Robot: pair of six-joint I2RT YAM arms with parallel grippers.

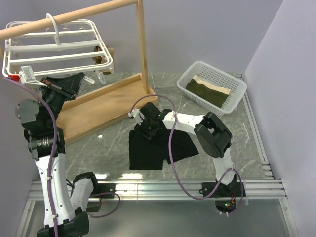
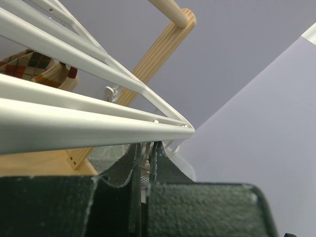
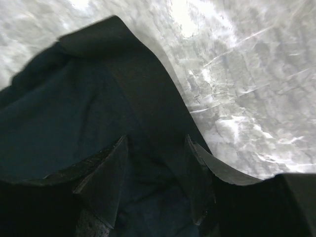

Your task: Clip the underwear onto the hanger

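Down at the centre of the surface [image 1: 237,143], the black underwear [image 1: 158,148] lies spread flat, and the right fingers [image 3: 103,182] are poised over its twelve o'clock edge. They stand apart, dark cloth showing between them, nothing pinched yet as far as the wrist view shows.

Up at ten o'clock the white hanger [image 1: 54,47] dangles from the wooden stand [image 1: 143,44], well apart from the garment. The left fingers [image 2: 123,173] are tucked just under its near rail, pressed together. Something pale sits between their tips. It may be a clip, but I can't tell.

So the call here looks like the pickup. To do it well, the right fingers want to press straight down onto the hem near a corner and gather a proper fold, not just skim the top layer. Then close firmly before any lift, since soft fabric like this will slide out of a shallow pinch. Grab close to the edge, so a free strip sticks out for the clip to bite. Carry it toward ten o'clock slowly and keep the cloth from snagging the stand's base on the way.
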